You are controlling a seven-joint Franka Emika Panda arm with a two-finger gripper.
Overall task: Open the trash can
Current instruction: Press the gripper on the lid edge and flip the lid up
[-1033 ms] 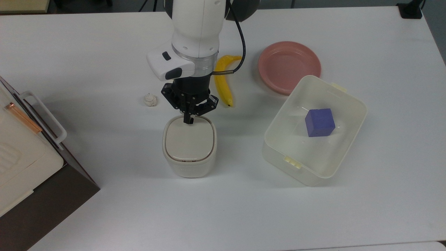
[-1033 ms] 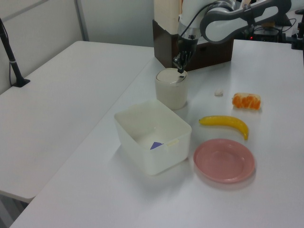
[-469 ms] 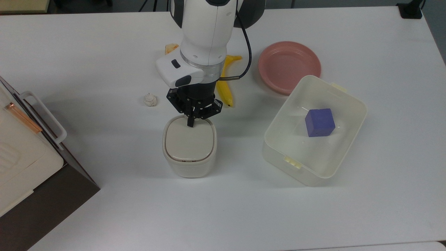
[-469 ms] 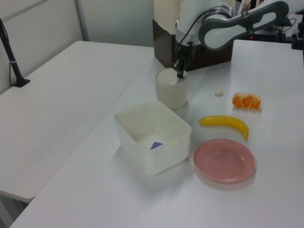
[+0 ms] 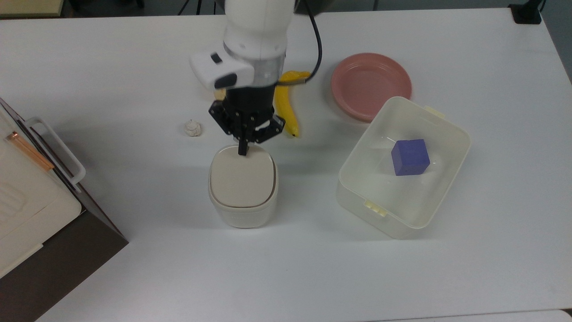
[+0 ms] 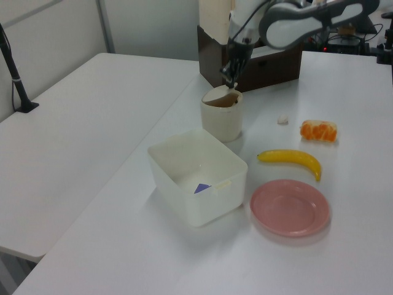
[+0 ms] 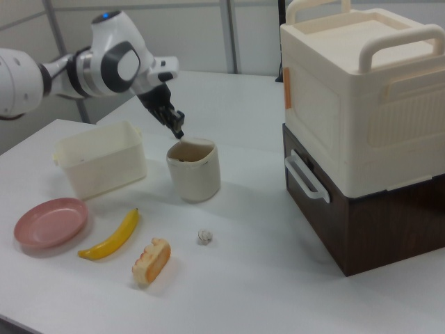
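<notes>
White table [image 5: 134, 67] held the trash can [image 5: 243, 197] near its middle, left of the tub [image 5: 404, 167] in the top view, lid [image 6: 216, 95] tilted partly up, while the gripper [image 5: 243, 151], fingers clenched together, hovered just above the can's far rim.

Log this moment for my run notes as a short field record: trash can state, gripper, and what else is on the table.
trash can: cream bin, beige lid tilted up, partly open
gripper: fingers together, tip at the lid's raised edge
tub: holds a blue cube
other items: banana, pink plate, cream box on a brown drawer unit
</notes>
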